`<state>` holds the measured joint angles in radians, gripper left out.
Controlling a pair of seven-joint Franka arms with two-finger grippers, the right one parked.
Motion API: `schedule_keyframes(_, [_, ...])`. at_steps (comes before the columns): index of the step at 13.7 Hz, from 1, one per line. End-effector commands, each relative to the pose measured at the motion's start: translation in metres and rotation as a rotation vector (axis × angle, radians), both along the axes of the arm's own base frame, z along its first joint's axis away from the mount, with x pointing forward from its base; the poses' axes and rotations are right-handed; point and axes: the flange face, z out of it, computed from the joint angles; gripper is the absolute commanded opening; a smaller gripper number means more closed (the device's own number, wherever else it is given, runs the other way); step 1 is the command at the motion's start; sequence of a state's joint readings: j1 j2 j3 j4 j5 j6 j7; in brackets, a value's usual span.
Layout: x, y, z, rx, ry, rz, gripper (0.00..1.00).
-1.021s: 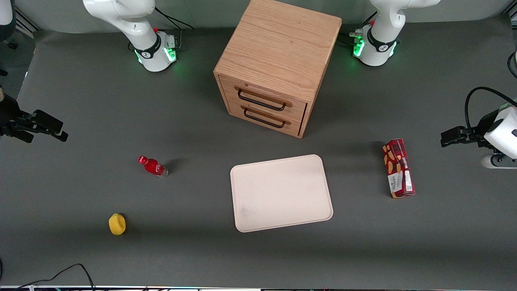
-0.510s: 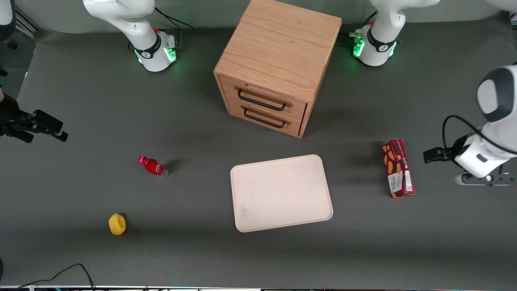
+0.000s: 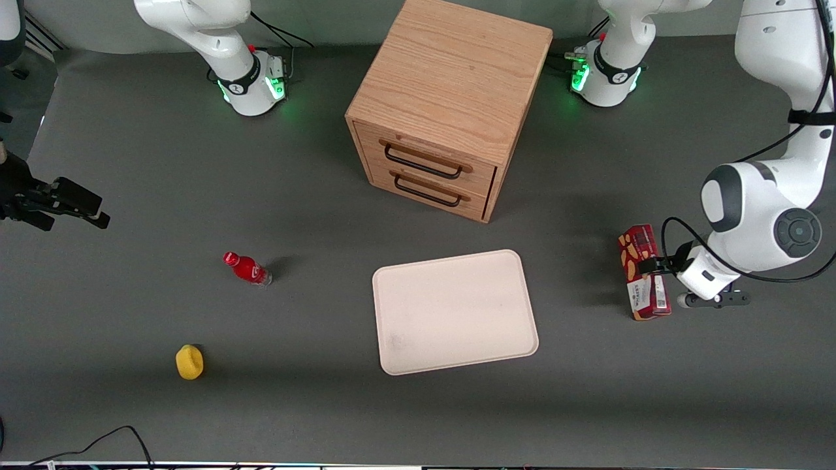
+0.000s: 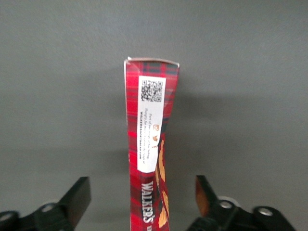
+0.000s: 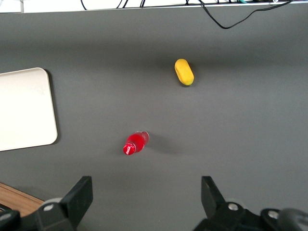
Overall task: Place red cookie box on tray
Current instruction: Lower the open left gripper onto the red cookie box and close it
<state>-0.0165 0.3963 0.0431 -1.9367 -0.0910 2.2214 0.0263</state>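
**Gripper over the box, grasp not yet made**

We see the box (image 3: 643,272) lying flat on the table toward the working arm's end, well apart from the tray (image 3: 455,311), which sits in front of the cabinet (image 3: 449,104) and carries nothing. So the placing itself is all still to do.

Our gripper (image 3: 655,266) hangs over the middle of the box. In the wrist view the gripper (image 4: 142,204) is spread wide, one finger (image 4: 77,197) on each side of the carton (image 4: 151,144) with bare table showing between each finger and the carton's sides. Nothing is held. The box runs lengthwise between the fingers, its white label facing up, so the jaws are lined up across its narrow width.

How high the fingers stand above the table we cannot say for sure; in the front view the arm's wrist hides part of the gripper.

We judge the task at its early stage: the approach looks about complete, and what remains is lowering, closing on the box, lifting it, carrying it to the tray and letting go.

A small red bottle (image 3: 247,268) and a yellow object (image 3: 189,361) lie toward the parked arm's end, out of the way.
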Motion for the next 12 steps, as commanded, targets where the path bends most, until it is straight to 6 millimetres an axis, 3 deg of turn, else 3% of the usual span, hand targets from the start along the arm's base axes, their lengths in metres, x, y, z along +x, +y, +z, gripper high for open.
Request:
schedule_keyframes(1, [-0.013,0.004,-0.021,0.003,-0.039,0.024,0.63])
schedule_keyframes(3, [-0.015,0.000,-0.025,0.004,-0.045,0.022,0.08])
schedule_keyframes(4, [-0.015,-0.002,-0.024,0.003,-0.043,0.016,0.00])
schedule_keyframes(7, [-0.010,-0.012,-0.015,0.001,-0.058,0.005,0.00])
schedule_keyframes(10, [0.017,-0.036,0.043,-0.013,-0.008,0.001,0.00])
schedule_keyframes(12, [0.036,-0.081,0.080,-0.017,0.025,0.032,0.00])
